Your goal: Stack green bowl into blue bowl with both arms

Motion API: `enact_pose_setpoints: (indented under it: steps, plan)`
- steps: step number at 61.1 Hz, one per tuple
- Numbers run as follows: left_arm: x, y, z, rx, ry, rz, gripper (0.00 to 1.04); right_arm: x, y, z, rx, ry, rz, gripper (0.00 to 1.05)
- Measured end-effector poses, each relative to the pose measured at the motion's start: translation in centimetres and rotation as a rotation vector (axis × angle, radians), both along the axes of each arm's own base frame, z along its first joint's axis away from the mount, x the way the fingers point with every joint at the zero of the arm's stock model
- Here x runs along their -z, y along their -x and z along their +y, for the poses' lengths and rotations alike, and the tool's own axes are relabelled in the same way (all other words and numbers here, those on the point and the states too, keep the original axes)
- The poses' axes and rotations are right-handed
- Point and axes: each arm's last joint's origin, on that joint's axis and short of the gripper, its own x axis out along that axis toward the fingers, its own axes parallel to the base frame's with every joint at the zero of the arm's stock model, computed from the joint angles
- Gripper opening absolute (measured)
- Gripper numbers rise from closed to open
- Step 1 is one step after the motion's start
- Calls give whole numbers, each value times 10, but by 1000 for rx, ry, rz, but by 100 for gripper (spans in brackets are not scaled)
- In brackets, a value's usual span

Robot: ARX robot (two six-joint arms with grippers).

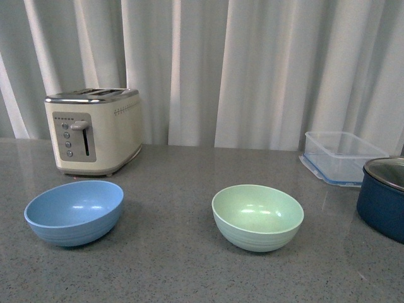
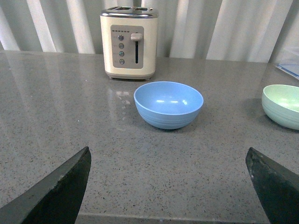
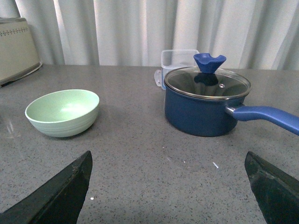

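Jaws do not show in the front view, since neither arm reaches into frame. Both bowls sit upright and empty on the grey table (image 1: 170, 271). The blue bowl (image 1: 74, 212) is near the cream toaster (image 1: 95, 129), in front of it, and the green bowl (image 1: 257, 218) is well apart from the toaster, to its right. Nothing is gripped, so the task looks to be at its very start, with the approach to the green bowl in hand. Farther right of the toaster stand a clear plastic container (image 1: 341, 154) and a navy lidded saucepan (image 1: 383, 199).

From the left wrist, the left gripper (image 2: 168, 186) hangs with its jaws spread wide and empty, facing the blue bowl with the toaster behind it.

From the right wrist, the right gripper (image 3: 168, 186) likewise has its jaws wide apart, clasping nothing. The green bowl lies on the toaster's side and the saucepan on the side away from it. The next move likely calls for pinching the green bowl's rim, lifting it clear and carrying it toward the toaster across bare table. The saucepan's body is the nearest thing to avoid.
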Motion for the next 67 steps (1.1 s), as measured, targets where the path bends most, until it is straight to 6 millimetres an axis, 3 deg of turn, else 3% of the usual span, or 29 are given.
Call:
enact_pose_setpoints:
  steps: [15, 24, 30, 45, 67]
  plan:
    - [0, 0, 0, -13, 3, 11, 98, 0, 0, 0, 0, 0, 0, 95]
    - [3, -7, 3, -321, 33, 570, 98, 0, 0, 0, 0, 0, 0, 95]
    - [5, -18, 6, -353, 56, 636, 98, 0, 0, 0, 0, 0, 0, 95]
    - [-36, -67, 20, -357, 136, 532, 98, 0, 0, 0, 0, 0, 0, 95]
    - [-61, -152, 28, -318, 77, 604, 98, 0, 0, 0, 0, 0, 0, 95]
